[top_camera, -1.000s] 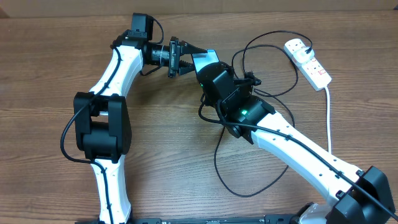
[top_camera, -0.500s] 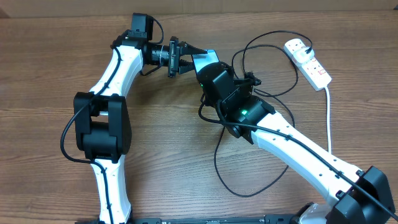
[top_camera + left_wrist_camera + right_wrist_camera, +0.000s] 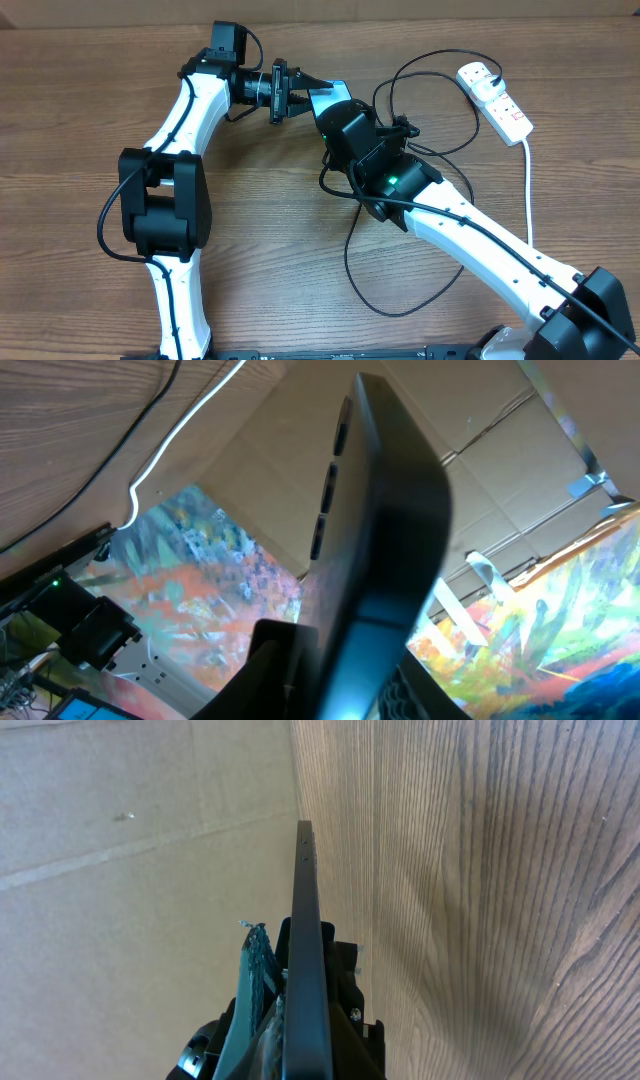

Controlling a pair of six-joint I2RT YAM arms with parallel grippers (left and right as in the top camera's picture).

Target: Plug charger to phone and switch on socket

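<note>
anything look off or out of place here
The phone is not lying flat: it is tipped up on edge, with the right gripper shut on it and the left gripper close at its other end. The charger sprawls in loose loops and runs under the right arm.

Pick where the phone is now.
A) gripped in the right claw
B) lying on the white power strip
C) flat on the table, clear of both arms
A: the right wrist view shows the phone edge-on, clamped in the right claw.
</note>
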